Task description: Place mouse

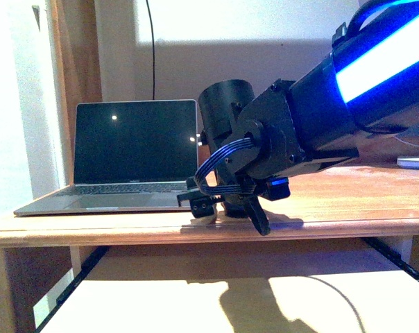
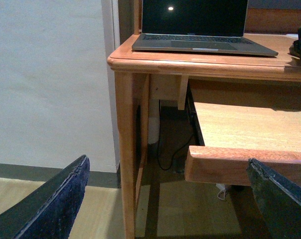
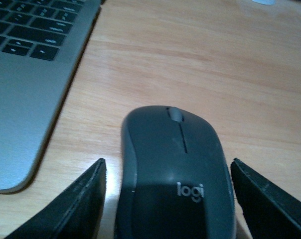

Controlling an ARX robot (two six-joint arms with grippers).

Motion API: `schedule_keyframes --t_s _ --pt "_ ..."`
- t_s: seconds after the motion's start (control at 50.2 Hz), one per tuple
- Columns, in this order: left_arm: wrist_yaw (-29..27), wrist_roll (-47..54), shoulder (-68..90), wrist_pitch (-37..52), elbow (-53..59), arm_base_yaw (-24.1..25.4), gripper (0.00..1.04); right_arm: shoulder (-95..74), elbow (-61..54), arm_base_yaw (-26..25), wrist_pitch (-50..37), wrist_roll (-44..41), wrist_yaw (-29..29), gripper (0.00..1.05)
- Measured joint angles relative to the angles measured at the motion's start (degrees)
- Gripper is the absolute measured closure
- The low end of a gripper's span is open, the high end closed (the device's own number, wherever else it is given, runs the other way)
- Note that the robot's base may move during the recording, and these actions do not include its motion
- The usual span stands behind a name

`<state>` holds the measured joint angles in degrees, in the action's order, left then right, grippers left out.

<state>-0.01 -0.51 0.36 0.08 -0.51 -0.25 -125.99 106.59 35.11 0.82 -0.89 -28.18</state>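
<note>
The mouse (image 3: 173,169) is a dark grey oval with a scroll wheel and a "logi" logo. It lies flat on the wooden desk (image 3: 230,74), just off the laptop's front corner. My right gripper (image 3: 168,167) is open, with one black finger on each side of the mouse and a small gap at both sides. In the front view the right gripper (image 1: 230,211) is down at the desk top beside the laptop, and the mouse is hidden under it. My left gripper (image 2: 168,162) is open and empty, low beside the desk's leg.
An open laptop (image 1: 133,149) with a dark screen stands on the left part of the desk (image 1: 334,201). A pull-out shelf (image 2: 250,129) juts out under the desk top. A flat white object (image 1: 414,162) lies at the far right. A cable (image 1: 152,48) hangs down the wall.
</note>
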Motion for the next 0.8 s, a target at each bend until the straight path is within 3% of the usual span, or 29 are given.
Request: schedule_keyframes --t_s 0.1,0.239,0.458,0.657,0.796 --pt "0.0 0.0 0.0 0.0 0.0 0.0 0.08 1.0 -1.9 -0.3 -2.8 3.1 2.3 0.06" --pt "0.0 0.0 0.0 0.0 0.0 0.0 0.08 4.9 -7.3 -1.3 -7.9 5.6 4.9 0.07" --pt "0.0 0.0 0.0 0.0 0.0 0.0 0.08 26.8 -30.8 -6.5 -21.9 7.7 16.4 0.07" --pt "0.0 0.0 0.0 0.0 0.0 0.0 0.08 49.3 -61.6 -12.0 -28.0 6.2 34.3 0.07" --pt "0.0 0.0 0.0 0.0 0.0 0.0 0.08 63.3 -81.2 -18.4 -26.2 1.4 48.1 0.07"
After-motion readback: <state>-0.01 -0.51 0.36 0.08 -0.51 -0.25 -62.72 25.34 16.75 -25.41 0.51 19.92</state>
